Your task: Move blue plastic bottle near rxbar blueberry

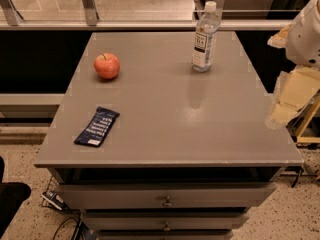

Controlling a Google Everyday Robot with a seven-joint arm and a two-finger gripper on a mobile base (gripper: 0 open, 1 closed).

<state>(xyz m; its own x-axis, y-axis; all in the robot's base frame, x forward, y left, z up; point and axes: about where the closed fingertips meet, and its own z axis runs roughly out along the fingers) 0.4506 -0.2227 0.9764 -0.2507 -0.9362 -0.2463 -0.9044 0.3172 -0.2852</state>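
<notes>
The blue plastic bottle (pixel 205 36) stands upright at the far right of the grey table (pixel 200 129); it is clear, with a white cap and a dark label. The rxbar blueberry (pixel 97 126) lies flat near the front left edge, a dark navy wrapper with white lettering. My gripper (pixel 281 111) shows as pale cream parts at the table's right edge, level with the table's middle. It is well to the right of and nearer than the bottle, and touches nothing.
A red apple (pixel 107 65) sits at the far left of the table. Drawers (pixel 165 199) are under the table's front. A metal rail (pixel 90 4) runs behind the table. A wooden frame (pixel 307 129) stands at the right.
</notes>
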